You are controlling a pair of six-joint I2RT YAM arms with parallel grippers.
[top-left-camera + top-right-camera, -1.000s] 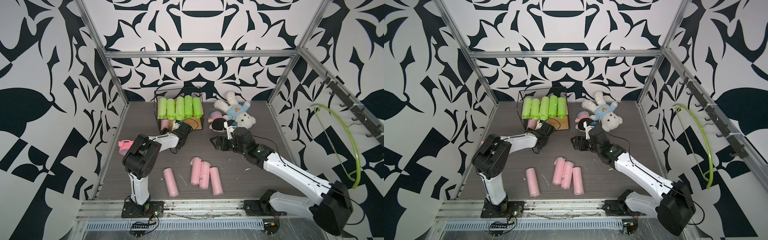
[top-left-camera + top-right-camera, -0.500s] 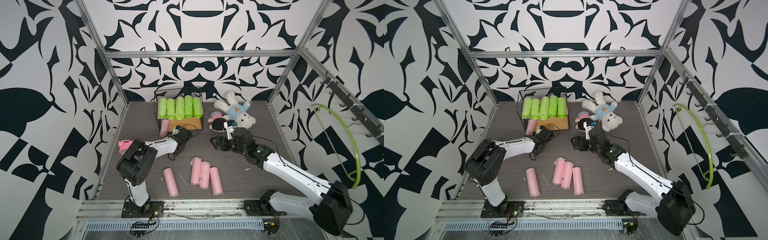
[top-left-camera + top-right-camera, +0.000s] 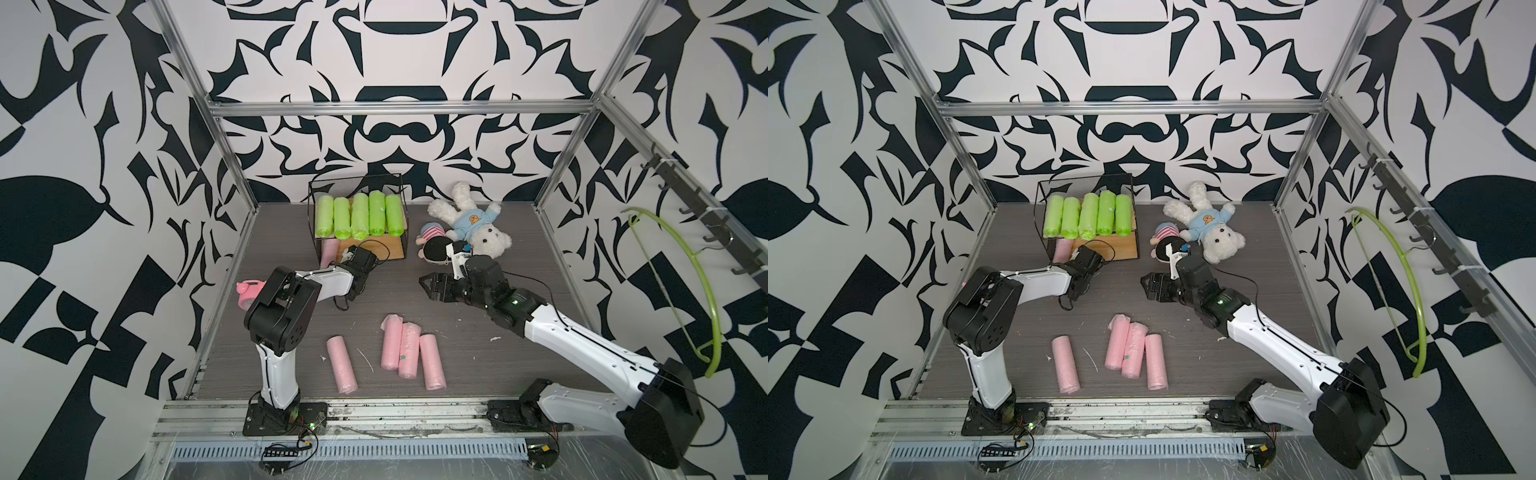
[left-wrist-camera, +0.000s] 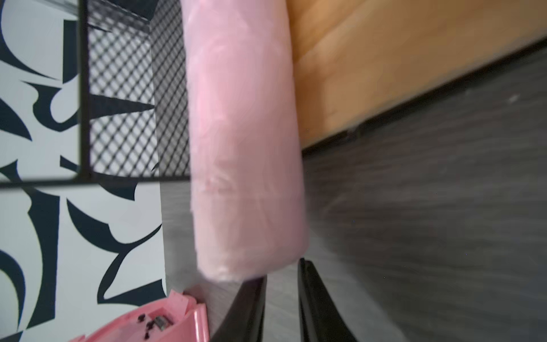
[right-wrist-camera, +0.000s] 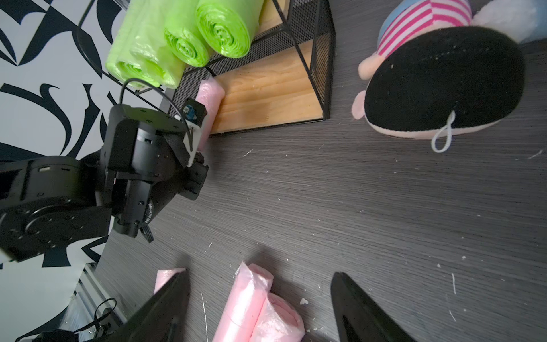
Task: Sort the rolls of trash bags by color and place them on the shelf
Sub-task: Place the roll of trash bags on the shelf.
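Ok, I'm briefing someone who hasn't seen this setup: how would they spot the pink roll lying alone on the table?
Find the left arm's base at the front rail. On the dark tabletop just beside it lies the lone pink roll. Unlike the three pink rolls bunched together nearby, it touches no other roll.

TEXT LOG | black motor housing (image 5: 139, 201) just behind the left gripper (image 5: 199, 174), right wrist view: small white print, about "DM-J4310", ending unclear | plush bear's blue shirt (image 3: 473, 219), beyond the right gripper (image 3: 427, 286): orange bear-face emblem
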